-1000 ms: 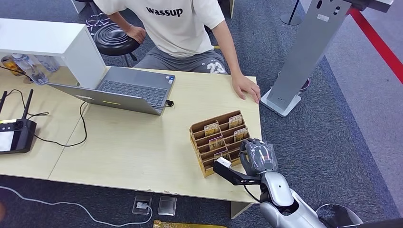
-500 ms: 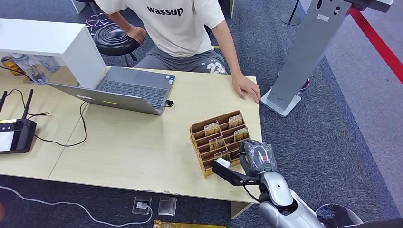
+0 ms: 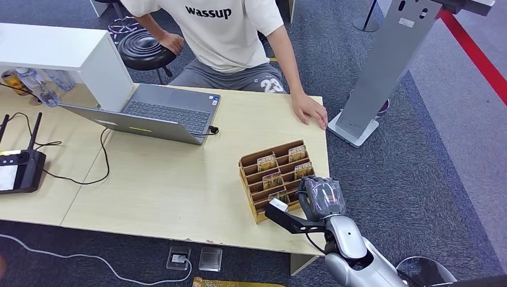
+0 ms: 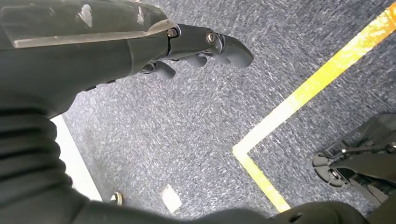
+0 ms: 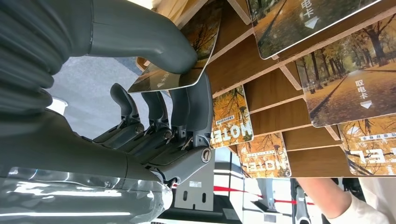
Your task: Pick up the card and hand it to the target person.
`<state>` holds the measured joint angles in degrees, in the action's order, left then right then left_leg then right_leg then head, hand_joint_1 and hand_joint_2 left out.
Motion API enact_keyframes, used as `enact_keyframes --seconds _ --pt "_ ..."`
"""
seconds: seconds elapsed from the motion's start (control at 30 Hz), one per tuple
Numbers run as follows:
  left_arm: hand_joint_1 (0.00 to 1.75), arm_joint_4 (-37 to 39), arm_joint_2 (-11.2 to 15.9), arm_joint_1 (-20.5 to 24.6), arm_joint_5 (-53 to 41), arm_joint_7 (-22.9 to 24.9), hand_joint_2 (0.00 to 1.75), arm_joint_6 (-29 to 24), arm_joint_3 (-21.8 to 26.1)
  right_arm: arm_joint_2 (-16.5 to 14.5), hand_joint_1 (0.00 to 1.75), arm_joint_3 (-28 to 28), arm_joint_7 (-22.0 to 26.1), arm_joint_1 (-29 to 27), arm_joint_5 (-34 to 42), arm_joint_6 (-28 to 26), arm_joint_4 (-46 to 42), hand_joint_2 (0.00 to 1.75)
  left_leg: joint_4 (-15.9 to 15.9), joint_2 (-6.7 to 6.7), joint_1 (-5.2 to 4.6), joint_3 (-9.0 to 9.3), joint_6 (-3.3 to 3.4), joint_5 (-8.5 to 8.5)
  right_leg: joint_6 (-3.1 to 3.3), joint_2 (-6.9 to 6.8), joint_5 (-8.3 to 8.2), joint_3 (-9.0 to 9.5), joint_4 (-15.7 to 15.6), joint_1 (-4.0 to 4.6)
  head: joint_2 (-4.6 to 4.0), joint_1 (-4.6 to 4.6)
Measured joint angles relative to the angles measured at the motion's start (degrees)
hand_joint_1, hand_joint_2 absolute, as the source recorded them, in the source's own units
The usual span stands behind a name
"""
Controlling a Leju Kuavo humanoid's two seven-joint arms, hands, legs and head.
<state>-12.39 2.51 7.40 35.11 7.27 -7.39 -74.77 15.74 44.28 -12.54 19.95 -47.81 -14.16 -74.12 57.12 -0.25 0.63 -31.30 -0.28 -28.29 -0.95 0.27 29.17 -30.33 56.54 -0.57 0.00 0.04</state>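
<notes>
Right hand: our right hand [image 3: 321, 197] sits at the near right corner of the wooden card rack [image 3: 258, 177]; in the right wrist view the thumb [image 5: 154, 44] and a finger pinch a card [image 5: 187, 70] by its edge, so we are gripping it.
Card: an autumn-tree picture card, tilted, its held end at the rack's nearest slot, the rest against the wood divider.
Other cards: several more cards [image 5: 348, 93] stand in the rack's slots, some printed HOTEL.
Left hand: our left hand [image 4: 196, 44] hangs over the grey carpet [image 4: 187, 140], fingers held out open with nothing in them.
Rack: it stands on the light table [image 3: 167, 185], toward the right near edge.
Person: a person in a white shirt [image 3: 215, 30] sits at the far side, one hand [image 3: 311, 112] flat on the table's far right corner, well apart from the rack.
Laptop: an open laptop [image 3: 161, 113] lies far left of the rack.
</notes>
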Motion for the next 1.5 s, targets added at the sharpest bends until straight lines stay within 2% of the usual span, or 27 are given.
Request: enact_keyframes --seconds 0.27,0.53,0.73,0.93,1.1,1.3,1.4,1.5 --pt "0.0 0.0 0.0 -0.01 -0.23 0.1 1.75 -0.11 0.1 0.04 1.43 -0.09 -0.48 0.2 0.26 1.56 -0.41 1.75 0.0 0.0 0.0 0.02 0.0 0.0 0.0 0.0 0.0 0.0 0.0 0.0 0.0 -0.03" --pt "0.0 0.0 0.15 -0.04 -0.33 0.25 1.75 0.6 0.27 1.63 1.43 -0.21 -3.71 2.32 3.41 10.36 -5.04 1.75 0.02 0.0 0.0 -0.01 0.02 0.01 -0.02 0.01 -0.02 0.0 0.0 0.0 0.0 0.05" --pt "0.0 0.01 0.37 -0.14 -0.3 0.06 1.75 0.95 0.39 4.17 1.43 -0.26 -7.51 6.92 7.25 17.8 -11.1 1.75 0.03 0.01 -0.01 -0.02 0.02 0.02 -0.03 0.01 -0.03 -0.02 0.0 -0.01 0.0 0.01" --pt "0.0 0.0 0.5 -0.2 -0.03 -0.23 1.75 1.13 0.47 6.06 1.43 -0.13 -9.77 13.15 10.57 20.78 -16.95 1.75 0.04 0.02 -0.01 -0.03 0.03 0.02 -0.02 0.02 -0.04 -0.04 0.01 -0.01 0.0 0.01" --pt "0.0 0.0 0.5 -0.22 0.49 -0.61 1.75 1.48 0.5 6.22 1.43 0.13 -8.58 17.15 11.67 18.14 -20.55 1.75 0.04 -0.04 -0.01 -0.1 0.05 0.03 -0.02 -0.03 -0.04 -0.06 0.02 -0.01 0.0 -0.02" --pt "0.0 0.0 0.48 -0.01 0.54 -0.45 1.75 1.98 0.5 4.21 1.43 1.4 -3.25 17.85 11.79 12.43 -19.46 1.75 0.04 -0.04 -0.01 -0.15 0.05 0.04 -0.02 -0.03 -0.04 -0.09 0.02 -0.01 0.0 0.12" --pt "0.0 0.0 0.48 0.14 0.54 -0.25 1.75 2.53 0.5 2.39 1.43 2.08 1.1 17.74 11.76 7.36 -16.41 1.75 0.03 -0.06 -0.01 -0.16 0.07 0.05 -0.02 -0.04 -0.04 -0.09 0.02 -0.01 0.0 0.04" --pt "0.0 0.0 0.42 0.28 0.57 -0.22 1.75 2.88 0.5 0.05 1.43 2.41 7.01 17.69 11.4 -0.2 -11.54 1.75 0.03 -0.06 0.0 -0.17 0.07 0.05 -0.02 -0.05 -0.04 -0.09 0.03 0.0 0.0 0.01"
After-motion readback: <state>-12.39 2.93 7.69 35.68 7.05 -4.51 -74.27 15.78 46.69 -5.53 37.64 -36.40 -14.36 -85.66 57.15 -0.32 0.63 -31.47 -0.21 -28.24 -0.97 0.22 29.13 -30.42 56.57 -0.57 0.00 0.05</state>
